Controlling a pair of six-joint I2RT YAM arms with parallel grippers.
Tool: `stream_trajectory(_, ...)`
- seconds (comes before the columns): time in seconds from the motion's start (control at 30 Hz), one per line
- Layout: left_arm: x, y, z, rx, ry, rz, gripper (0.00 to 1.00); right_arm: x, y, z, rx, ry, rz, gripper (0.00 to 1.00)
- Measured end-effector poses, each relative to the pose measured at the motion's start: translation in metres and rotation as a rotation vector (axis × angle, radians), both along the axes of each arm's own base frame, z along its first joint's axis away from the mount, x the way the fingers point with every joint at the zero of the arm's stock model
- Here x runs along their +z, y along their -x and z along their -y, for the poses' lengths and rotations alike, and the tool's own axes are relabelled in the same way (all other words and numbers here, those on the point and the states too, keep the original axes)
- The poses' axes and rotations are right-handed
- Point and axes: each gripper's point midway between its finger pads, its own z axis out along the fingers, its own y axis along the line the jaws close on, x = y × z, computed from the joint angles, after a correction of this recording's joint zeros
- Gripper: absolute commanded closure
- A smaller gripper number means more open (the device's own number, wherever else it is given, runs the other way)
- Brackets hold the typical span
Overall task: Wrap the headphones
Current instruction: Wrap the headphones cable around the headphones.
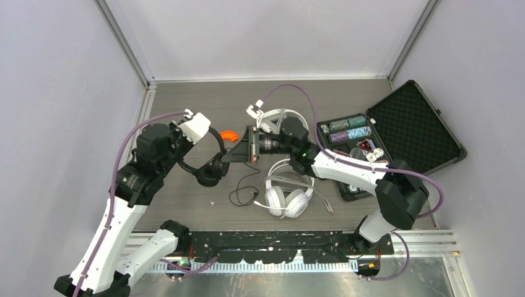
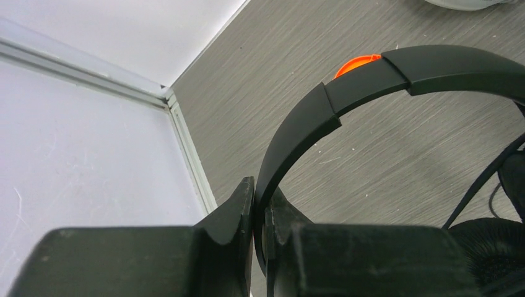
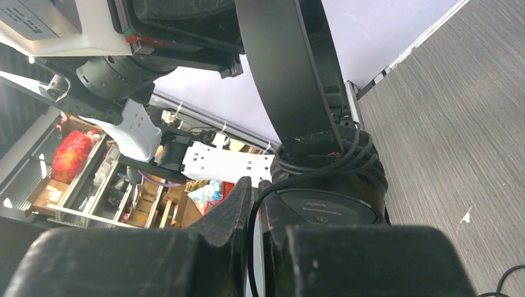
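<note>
1. Overhead, the open black case is sitting at the table's right, beside two white headphones lying flat.
2. The left gripper is clamping the headband of the black headphones, left of centre.
3. Only the right wrist view is showing the right gripper pinching the black cord, which is coiled above the earcup.

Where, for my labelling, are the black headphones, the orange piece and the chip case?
black headphones (image 1: 209,174): top external view, on the ear cup.
orange piece (image 1: 229,135): top external view, on its visible middle.
chip case (image 1: 412,124): top external view, on the foam-lined open lid.
</note>
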Motion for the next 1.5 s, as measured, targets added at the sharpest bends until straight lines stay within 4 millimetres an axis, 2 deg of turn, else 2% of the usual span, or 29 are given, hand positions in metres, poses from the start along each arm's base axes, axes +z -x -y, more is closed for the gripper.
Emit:
stream_trajectory(0.23,-0.004,-0.001,-0.010,0.109,0.061,-0.018,1.00,0.005,-0.006,-0.009,-0.001,-0.007,-0.011,0.85)
stream_trajectory(0.53,-0.005,0.002,-0.024,0.258,0.154,-0.011,1.00,0.027,-0.010,-0.029,0.008,-0.017,0.009,0.85)
stream_trajectory(0.9,-0.002,0.009,-0.037,0.395,0.274,0.014,1.00,0.022,-0.005,-0.056,0.030,0.002,0.002,0.85)
stream_trajectory(1.07,-0.009,0.010,-0.041,0.486,0.351,-0.006,1.00,0.023,0.000,-0.063,0.022,0.017,0.037,0.83)
stream_trajectory(1.17,-0.014,0.009,-0.042,0.544,0.403,-0.020,1.00,0.016,0.002,-0.066,0.011,0.046,0.073,0.83)
stream_trajectory(1.37,-0.021,0.006,-0.042,0.641,0.494,-0.037,1.00,-0.012,0.000,-0.072,-0.043,0.148,0.152,0.83)
stream_trajectory(1.5,-0.015,0.009,-0.045,0.704,0.562,-0.030,1.00,-0.029,-0.003,-0.071,-0.083,0.223,0.211,0.83)
